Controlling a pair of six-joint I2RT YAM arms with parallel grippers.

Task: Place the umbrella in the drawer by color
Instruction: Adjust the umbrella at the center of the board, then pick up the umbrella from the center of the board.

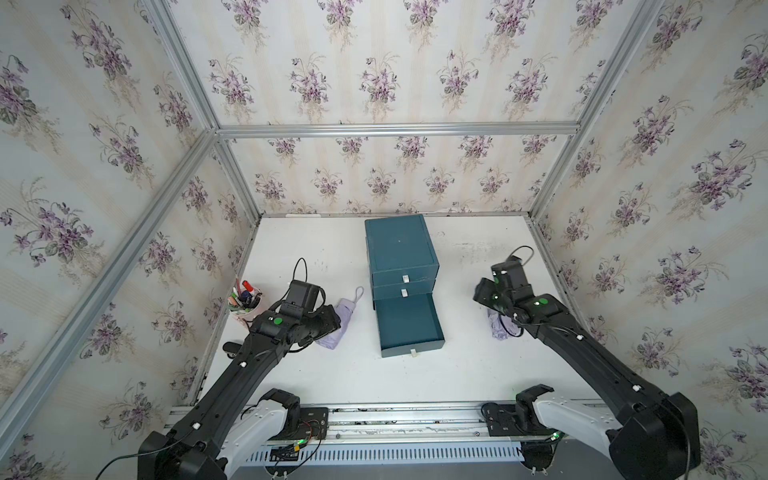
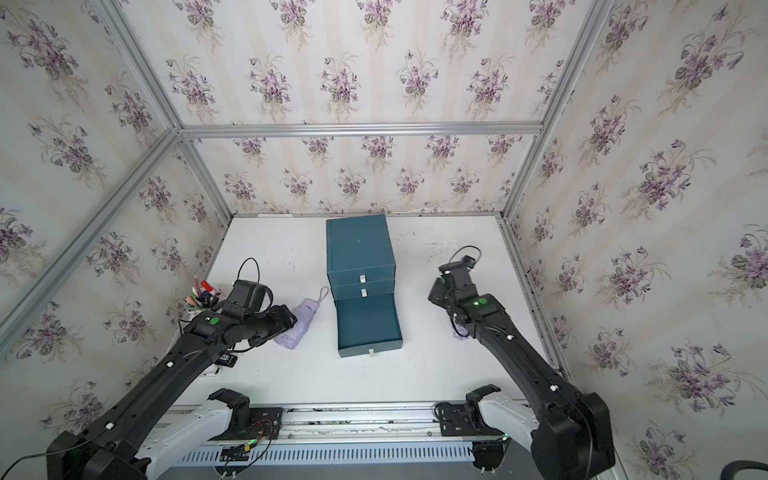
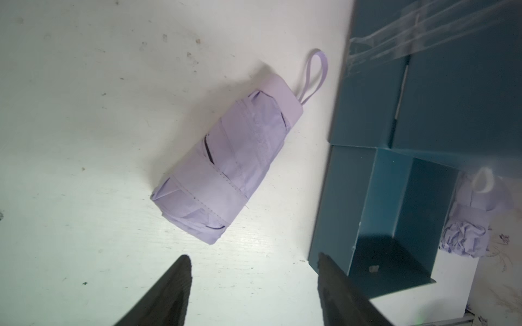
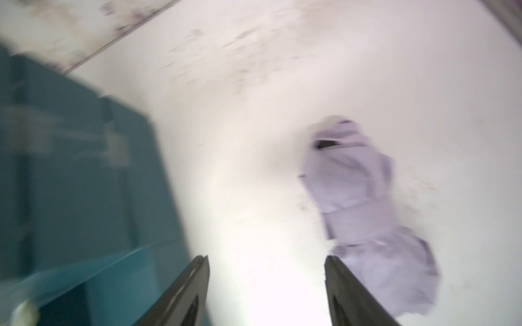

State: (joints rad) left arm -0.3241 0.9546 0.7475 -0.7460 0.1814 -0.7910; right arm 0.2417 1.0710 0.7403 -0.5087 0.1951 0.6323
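Ideally the left claw (image 3: pixel 252 255), wide open and empty, drops squarely across the lilac umbrella (image 3: pixel 226 166) lying just left of the open drawer (image 1: pixel 409 328), gripping mid-body, while the right claw (image 4: pixel 266 257), also open and empty, hovers by a second umbrella (image 4: pixel 358 192)

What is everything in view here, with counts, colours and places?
table: one, white, inside wallpapered walls.
drawer unit: one, teal, mid-table toward the back, three drawers.
bottom drawer: one, teal, pulled open, no umbrella inside.
left umbrella: one, lilac, folded, on the table left of the drawer unit.
right umbrella: one, lilac, folded, on the table right of the drawer unit.
pen cup: one, pale, mixed-colour pens, table's left edge.
small item: one, black, left edge; cannot tell what.
left tool: one, black, open, near left umbrella.
right tool: one, black, open, near right umbrella.
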